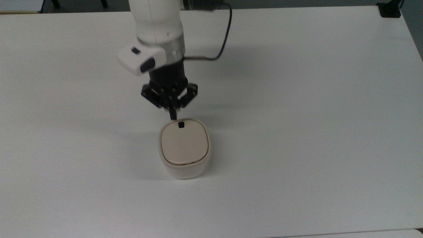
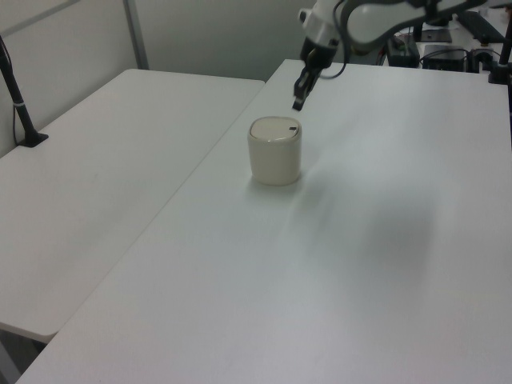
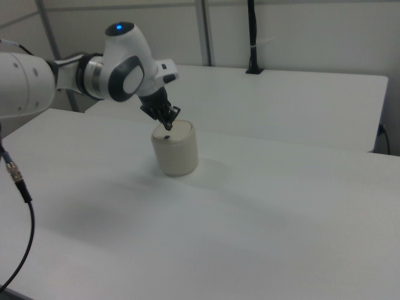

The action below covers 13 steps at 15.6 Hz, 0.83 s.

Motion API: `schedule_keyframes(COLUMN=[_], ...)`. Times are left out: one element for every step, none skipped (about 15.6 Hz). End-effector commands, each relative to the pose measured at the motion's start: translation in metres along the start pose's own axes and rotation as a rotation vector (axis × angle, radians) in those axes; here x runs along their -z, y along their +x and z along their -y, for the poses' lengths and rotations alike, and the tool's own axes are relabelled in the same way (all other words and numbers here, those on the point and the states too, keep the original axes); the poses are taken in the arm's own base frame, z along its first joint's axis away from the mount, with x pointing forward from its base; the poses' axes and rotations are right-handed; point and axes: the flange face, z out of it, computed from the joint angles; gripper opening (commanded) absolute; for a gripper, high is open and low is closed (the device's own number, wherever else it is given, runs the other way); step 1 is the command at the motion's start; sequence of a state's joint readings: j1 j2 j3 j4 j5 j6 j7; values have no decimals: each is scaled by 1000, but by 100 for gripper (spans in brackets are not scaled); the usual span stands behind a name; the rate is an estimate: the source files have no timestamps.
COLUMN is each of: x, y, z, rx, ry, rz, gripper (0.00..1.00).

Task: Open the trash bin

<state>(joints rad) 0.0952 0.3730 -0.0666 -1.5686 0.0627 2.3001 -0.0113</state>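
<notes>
- While the white robot arm point(image 1: 155, 23) reaches down from the top view's upper edge, its black two-finger tool point(image 1: 172, 116) hangs with fingers pressed together into one thin tip, gripping nothing.
- Going left to right in the top view, the bare white desk point(image 1: 66, 148) comes first, then the arm's white wrist housing point(image 1: 140, 60), then the tool, then a black cable point(image 1: 224, 36) looping off the arm toward the top view's right.
- Just below the tool tip in the top view stands the small cream-white plastic trash bin point(image 1: 184, 148), rounded-square in outline, upright near the desk's middle.
- Its flat beige lid point(image 1: 184, 144) lies shut and level with the rim.
- Near the lid edge that faces the arm sits a small black square button point(image 1: 180, 124); the tool tip is just beside it, toward the top view's upper left.
- In the left view, left to right: a second white desk point(image 2: 120, 160) adjoining the first, the trash bin point(image 2: 275, 152), and the tool point(image 2: 298, 102) held in the air above the bin's button side, clear of the lid.
- In the right view, left to right: the arm's thick white and grey links point(image 3: 75, 75), the tool point(image 3: 167, 125) pointing steeply down, and the trash bin point(image 3: 175, 149) under it. Whether the tip touches the lid cannot be told from the right view.
- A black post point(image 3: 252, 37) stands on the far desk in the right view.
</notes>
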Motion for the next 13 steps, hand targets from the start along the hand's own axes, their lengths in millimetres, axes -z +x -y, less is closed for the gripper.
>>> schedule_keyframes(x=[-28, -31, -34, -36, -36, -36, -33, -27, -16, 2, 19, 37, 51], y=[12, 11, 9, 8, 8, 7, 8, 8, 8, 5, -2, -12, -23], z=[6, 7, 16, 20, 20, 21, 21, 21, 21, 18, 15, 12, 8], rx=[-12, -5, 14, 22, 25, 25, 22, 16, 12, 7, 4, -1, -5], ry=[-6, -12, -13, -15, -17, -14, -13, -11, -9, -9, -8, -8, -8], rz=[-34, -30, -25, -22, -22, -19, -20, -20, -17, 7, 50, 99, 160], gripper=[0, 0, 0, 0, 0, 0, 0, 0, 0, 0, 1, 12, 24])
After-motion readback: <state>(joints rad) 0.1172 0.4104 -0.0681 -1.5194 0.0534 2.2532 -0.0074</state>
